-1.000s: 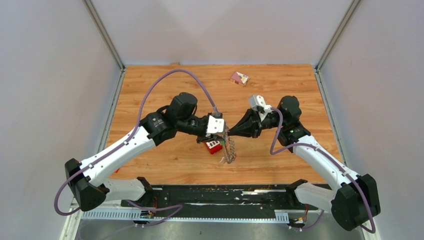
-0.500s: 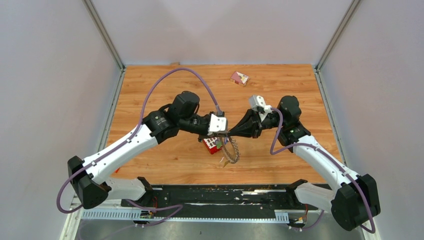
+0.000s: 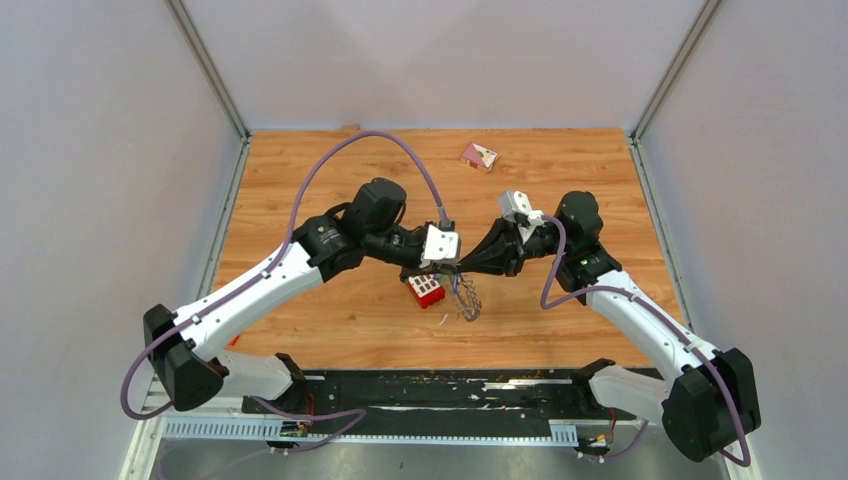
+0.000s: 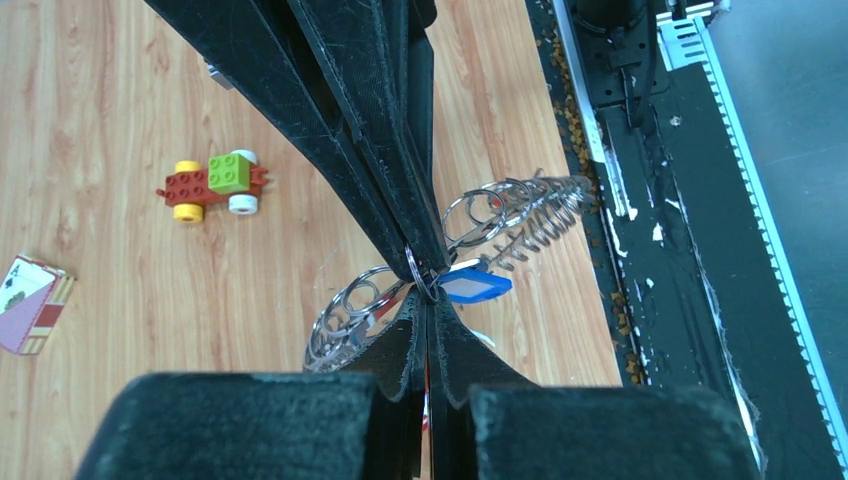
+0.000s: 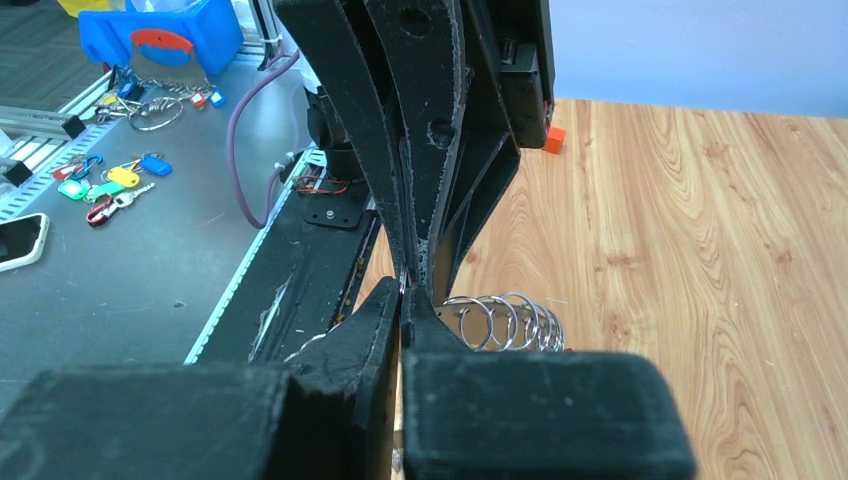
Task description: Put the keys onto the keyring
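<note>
keyring (image 3: 465, 298): centre frame, hanging under the meeting tips, just right of red brick (image 3: 427, 290) on the surface (image 3: 330, 330).
left gripper (image 4: 426, 300): pressed together; blue-tagged key (image 4: 475, 287) beside its tips.
right gripper (image 5: 403, 295): pinching the keyring, tip-to-tip with left.

Red brick (image 3: 427, 291): white windowed side up, just six o'clock of the wooden table's (image 3: 600, 180) middle.
Card pack (image 3: 479, 156): red and white, lying toward one o'clock.
Toy car (image 4: 213, 183): red and green blocks, yellow and white wheels.
</note>
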Available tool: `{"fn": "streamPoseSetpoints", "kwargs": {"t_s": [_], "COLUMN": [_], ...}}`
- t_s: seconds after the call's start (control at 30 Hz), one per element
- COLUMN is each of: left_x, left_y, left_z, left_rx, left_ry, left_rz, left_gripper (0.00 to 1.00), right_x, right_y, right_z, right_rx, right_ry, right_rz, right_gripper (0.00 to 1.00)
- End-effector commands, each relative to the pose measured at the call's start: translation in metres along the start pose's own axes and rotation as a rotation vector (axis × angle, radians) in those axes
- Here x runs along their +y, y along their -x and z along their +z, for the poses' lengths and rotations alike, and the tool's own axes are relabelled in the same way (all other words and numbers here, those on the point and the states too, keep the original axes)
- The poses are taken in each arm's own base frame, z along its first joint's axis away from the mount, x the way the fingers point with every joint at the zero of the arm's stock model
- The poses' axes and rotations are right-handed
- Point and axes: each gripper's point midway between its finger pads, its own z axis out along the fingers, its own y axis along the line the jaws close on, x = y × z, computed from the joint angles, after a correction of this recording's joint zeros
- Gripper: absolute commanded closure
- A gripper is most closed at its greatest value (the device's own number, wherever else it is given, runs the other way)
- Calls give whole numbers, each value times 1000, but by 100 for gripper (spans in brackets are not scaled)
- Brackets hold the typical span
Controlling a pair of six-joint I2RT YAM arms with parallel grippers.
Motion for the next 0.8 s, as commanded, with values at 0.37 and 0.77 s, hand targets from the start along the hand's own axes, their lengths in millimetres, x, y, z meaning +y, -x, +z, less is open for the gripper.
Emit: {"fn": "streamPoseSetpoints", "kwargs": {"t_s": [0.37, 0.77], "left_x": [10, 13], "left_y": [15, 16], "left_z": [5, 1], "left_rx": [-25, -24], "left_ry": [-21, 7], "left_rz": [26, 55], "left_gripper": [100, 100], "right_x": [11, 11], "right_y": [23, 20], "right_z": [6, 7], "right_rx": [-22, -15], "right_ry": [57, 62], "right_rz": [-114, -120], "right_gripper": [100, 100]}}
